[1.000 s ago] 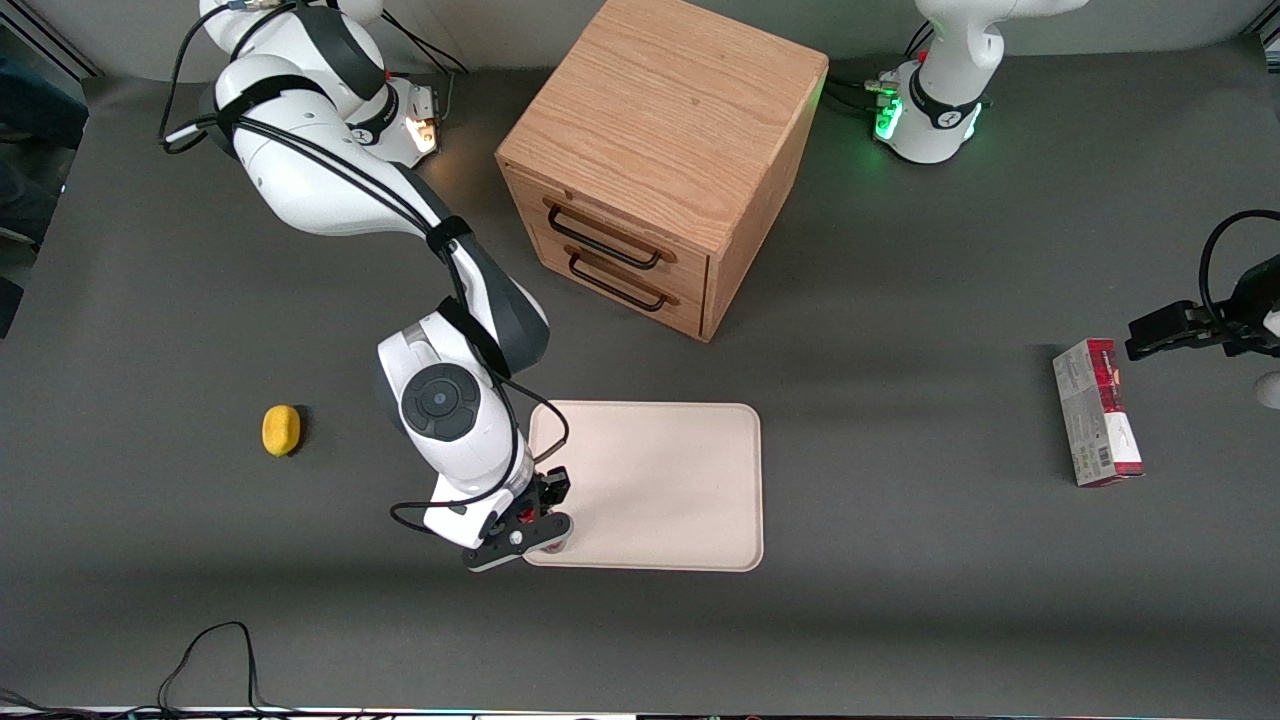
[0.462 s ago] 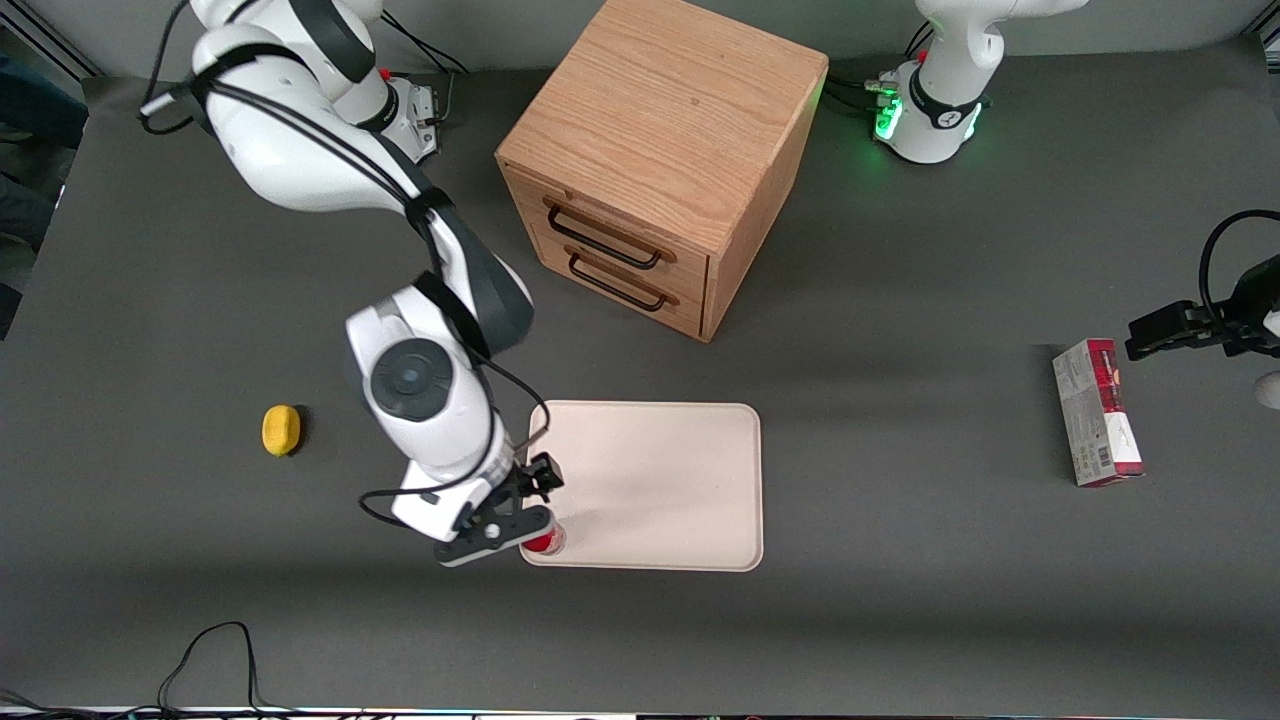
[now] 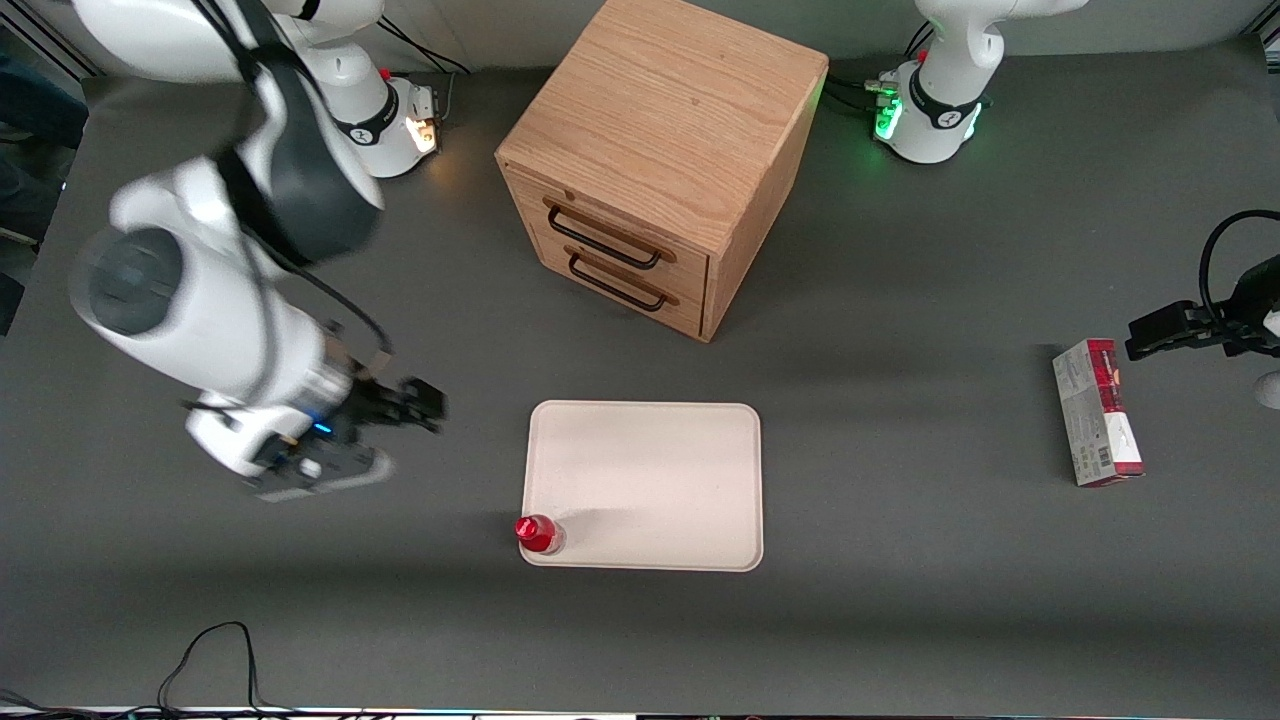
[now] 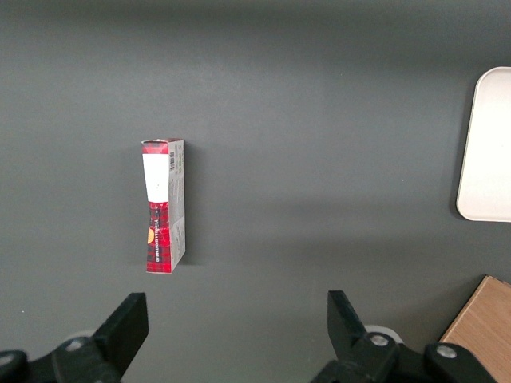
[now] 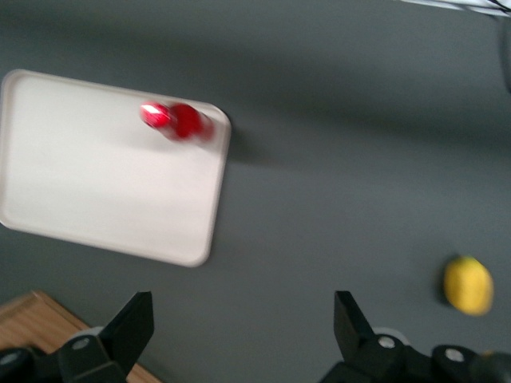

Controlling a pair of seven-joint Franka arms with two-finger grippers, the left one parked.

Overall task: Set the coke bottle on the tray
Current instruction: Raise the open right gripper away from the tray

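The coke bottle [image 3: 537, 533], small and red with a red cap, stands upright on the cream-white tray [image 3: 660, 470], at the tray's corner nearest the front camera on the working arm's side. Nothing holds it. My gripper [image 3: 415, 408] is open and empty, raised above the bare table, well away from the tray toward the working arm's end. The right wrist view shows the bottle [image 5: 177, 120] on the tray [image 5: 88, 183], far from the open gripper [image 5: 243, 323].
A wooden drawer cabinet [image 3: 660, 160] stands farther from the front camera than the tray. A red-and-grey carton [image 3: 1097, 412] lies toward the parked arm's end. A yellow lemon-like object [image 5: 468, 285] lies on the table; my arm hides it in the front view.
My gripper has let go of the bottle, risen and swung away from the tray toward the working arm's end. The bottle stays standing on the tray's corner.
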